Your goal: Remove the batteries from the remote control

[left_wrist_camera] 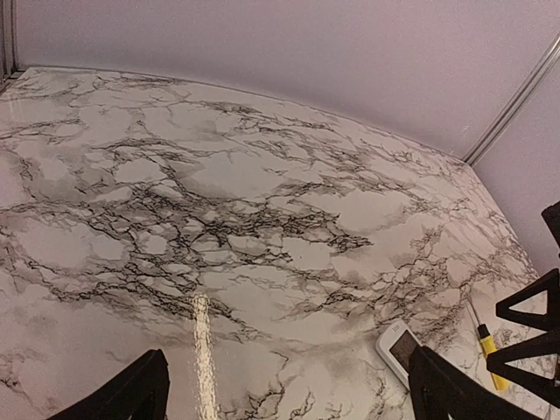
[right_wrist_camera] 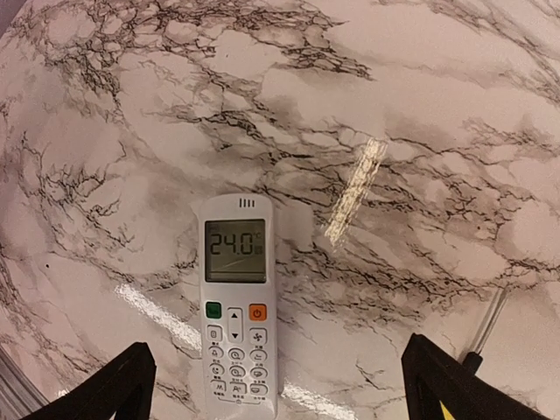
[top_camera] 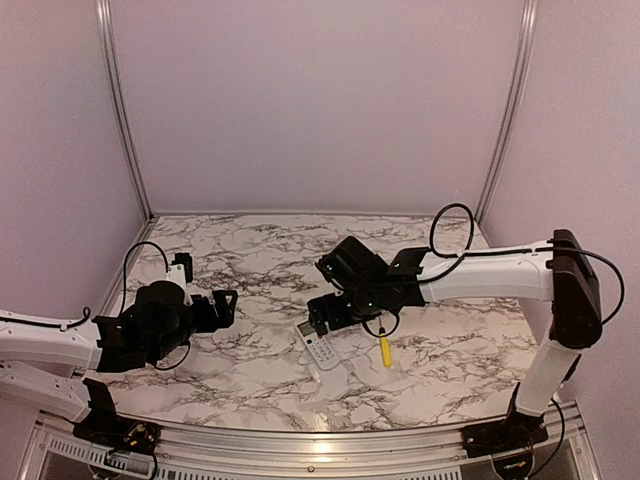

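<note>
The white remote control (right_wrist_camera: 234, 306) lies face up on the marble table, its grey display reading 24.0 and its rows of buttons showing. It also shows in the top view (top_camera: 318, 346) and at the lower right of the left wrist view (left_wrist_camera: 398, 348). My right gripper (right_wrist_camera: 280, 372) is open and hovers over it, one finger to either side and neither touching; in the top view the right gripper (top_camera: 322, 314) is just behind the remote. My left gripper (top_camera: 226, 305) is open and empty well to the left. The batteries are hidden.
A yellow-handled screwdriver (top_camera: 385, 350) lies just right of the remote, also in the left wrist view (left_wrist_camera: 488, 352); its metal shaft (right_wrist_camera: 486, 322) shows by my right finger. Purple walls close the back and sides.
</note>
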Controlling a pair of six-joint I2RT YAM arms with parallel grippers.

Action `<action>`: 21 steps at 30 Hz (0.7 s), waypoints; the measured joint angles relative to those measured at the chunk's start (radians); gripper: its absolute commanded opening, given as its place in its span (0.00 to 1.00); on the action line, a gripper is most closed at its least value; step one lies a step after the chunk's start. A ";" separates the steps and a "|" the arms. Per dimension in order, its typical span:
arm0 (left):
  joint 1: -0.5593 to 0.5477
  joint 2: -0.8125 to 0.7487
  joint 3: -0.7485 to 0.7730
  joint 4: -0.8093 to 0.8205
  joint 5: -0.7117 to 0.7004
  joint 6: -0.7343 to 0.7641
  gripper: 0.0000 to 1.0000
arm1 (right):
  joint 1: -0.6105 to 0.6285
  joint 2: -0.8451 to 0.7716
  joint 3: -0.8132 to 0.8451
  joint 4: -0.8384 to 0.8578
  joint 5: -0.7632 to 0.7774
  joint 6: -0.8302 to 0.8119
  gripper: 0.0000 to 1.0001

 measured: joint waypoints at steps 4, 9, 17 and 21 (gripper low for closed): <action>-0.008 0.002 0.000 0.008 0.000 -0.001 0.99 | 0.001 0.049 0.031 -0.037 -0.014 -0.006 0.97; -0.016 0.001 0.000 0.016 -0.002 -0.004 0.99 | 0.002 0.134 0.116 -0.093 -0.035 -0.029 0.97; -0.022 0.000 0.000 0.018 -0.003 -0.005 0.99 | 0.003 0.323 0.287 -0.192 -0.063 -0.067 0.96; -0.025 -0.001 0.000 0.016 -0.003 -0.008 0.99 | 0.003 0.373 0.349 -0.229 -0.060 -0.077 0.91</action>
